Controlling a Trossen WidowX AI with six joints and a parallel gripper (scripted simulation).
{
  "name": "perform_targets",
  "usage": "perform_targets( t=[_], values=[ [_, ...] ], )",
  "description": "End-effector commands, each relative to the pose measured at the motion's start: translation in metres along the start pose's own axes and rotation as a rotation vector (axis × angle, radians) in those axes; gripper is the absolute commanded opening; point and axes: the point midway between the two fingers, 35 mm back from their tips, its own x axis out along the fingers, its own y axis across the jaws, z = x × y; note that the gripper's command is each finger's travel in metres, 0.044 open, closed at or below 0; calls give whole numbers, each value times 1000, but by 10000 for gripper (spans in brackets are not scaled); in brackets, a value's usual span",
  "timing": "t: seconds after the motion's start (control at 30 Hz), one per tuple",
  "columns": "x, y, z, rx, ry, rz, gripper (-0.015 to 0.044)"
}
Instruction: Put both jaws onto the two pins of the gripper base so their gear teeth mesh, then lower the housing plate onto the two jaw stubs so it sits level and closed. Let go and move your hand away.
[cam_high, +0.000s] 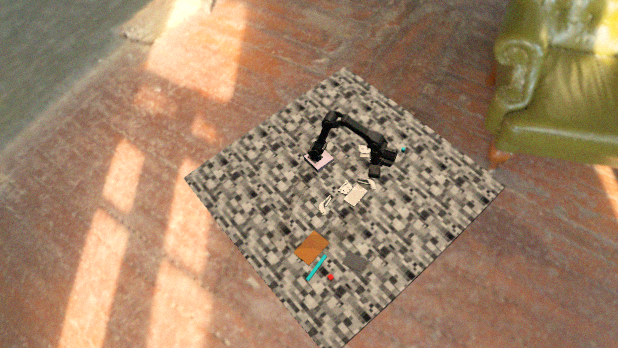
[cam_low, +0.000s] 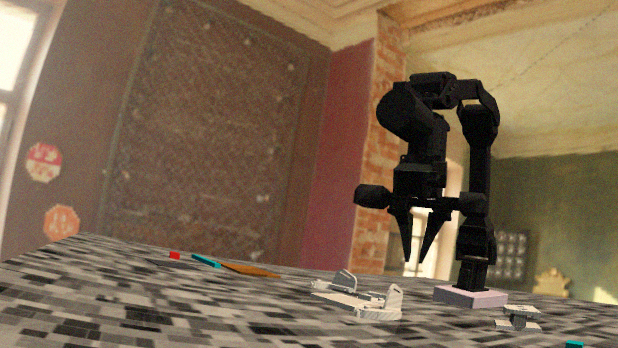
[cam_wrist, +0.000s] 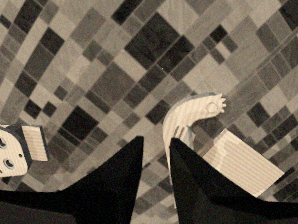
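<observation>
My gripper (cam_low: 415, 262) (cam_wrist: 156, 143) is open by a narrow gap with nothing between its fingers, high above the mat. One cream jaw (cam_high: 371, 183) (cam_low: 394, 299) (cam_wrist: 185, 116) lies below, partly hidden by a finger in the wrist view. The other jaw (cam_high: 323, 205) (cam_low: 346, 281) lies on the far side of the gripper base. The base, a cream flat plate (cam_high: 355, 195) (cam_low: 340, 301) (cam_wrist: 250, 162), lies between the jaws; its pins are too small to tell. A cream piece with holes, seemingly the housing plate (cam_high: 365, 150) (cam_low: 522, 310) (cam_wrist: 13, 148), sits raised on a block beside the arm.
The patterned mat also holds an orange panel (cam_high: 311, 247) (cam_low: 250, 270), a teal bar (cam_high: 316, 268) (cam_low: 206, 260), a red cube (cam_high: 330, 277) (cam_low: 174, 255) and a grey tile (cam_high: 356, 261). A teal cube (cam_high: 403, 149) (cam_low: 575, 344) lies beyond the raised piece. The arm stands on a pink base (cam_low: 490, 300).
</observation>
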Motion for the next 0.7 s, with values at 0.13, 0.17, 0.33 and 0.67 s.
perform_targets(
  t=[0.13,0.17,0.33,0.67],
  values=[
    [0,-2,-3,227,1,0,263],
    [0,-2,-3,262,1,0,289],
    [-1,-4,-5,434,1,-1,420],
    [-2,-7,-10,778,1,-2,440]
  ],
)
